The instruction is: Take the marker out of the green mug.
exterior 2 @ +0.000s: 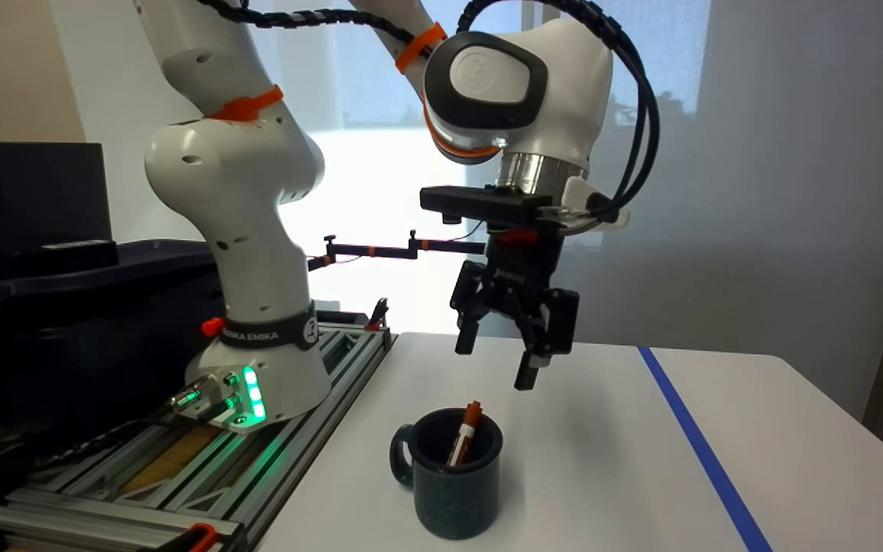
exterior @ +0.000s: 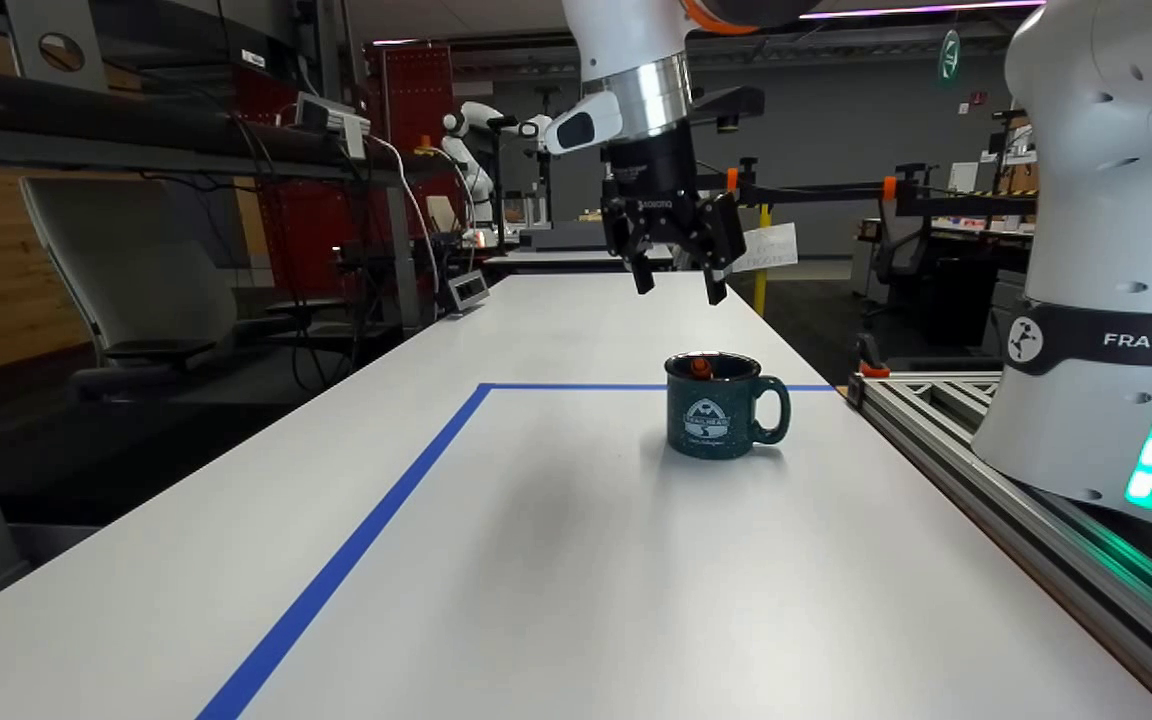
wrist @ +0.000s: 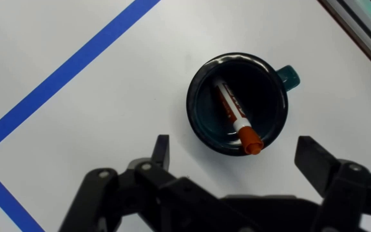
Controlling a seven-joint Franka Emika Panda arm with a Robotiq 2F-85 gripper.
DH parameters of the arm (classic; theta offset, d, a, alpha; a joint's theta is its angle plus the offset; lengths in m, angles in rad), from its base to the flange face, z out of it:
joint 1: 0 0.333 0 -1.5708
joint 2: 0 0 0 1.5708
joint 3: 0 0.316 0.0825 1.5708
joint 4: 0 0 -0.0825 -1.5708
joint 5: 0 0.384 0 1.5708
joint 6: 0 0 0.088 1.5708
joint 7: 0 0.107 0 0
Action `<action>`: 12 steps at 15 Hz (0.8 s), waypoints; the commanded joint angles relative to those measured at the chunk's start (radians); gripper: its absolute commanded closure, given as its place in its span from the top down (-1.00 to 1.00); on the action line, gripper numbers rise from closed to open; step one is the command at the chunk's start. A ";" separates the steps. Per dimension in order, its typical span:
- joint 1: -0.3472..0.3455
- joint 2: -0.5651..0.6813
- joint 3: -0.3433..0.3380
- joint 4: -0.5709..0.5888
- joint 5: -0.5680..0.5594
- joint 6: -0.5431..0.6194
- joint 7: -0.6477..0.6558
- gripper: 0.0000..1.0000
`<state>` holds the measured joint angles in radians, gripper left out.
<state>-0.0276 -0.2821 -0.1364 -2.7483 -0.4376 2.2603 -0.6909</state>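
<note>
The green mug stands upright on the white table in both exterior views (exterior: 711,425) (exterior 2: 455,500); its rim shows in the wrist view (wrist: 190,104). The marker leans inside it, its orange cap resting at the rim; it shows in both exterior views (exterior: 701,368) (exterior 2: 466,434). In the wrist view the marker (wrist: 233,104) lies slanted across the mug's opening, cap toward the gripper. My gripper is open and empty, above the mug and apart from it, in both exterior views (exterior: 680,287) (exterior 2: 496,362). In the wrist view its fingertips (wrist: 233,140) are either side of the marker's cap.
Blue tape (exterior: 386,510) marks lines on the white table (exterior: 556,600). The arm's base (exterior: 1106,420) stands on a metal rail frame (exterior: 946,430) along the table edge, on the mug's handle side. A small grey device (exterior: 468,290) sits at the table's far edge.
</note>
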 commanded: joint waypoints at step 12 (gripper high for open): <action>-0.023 0.087 0.057 0.000 -0.035 -0.019 0.263 1.00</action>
<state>-0.0499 -0.2077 -0.0947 -2.7485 -0.4823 2.2708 -0.4758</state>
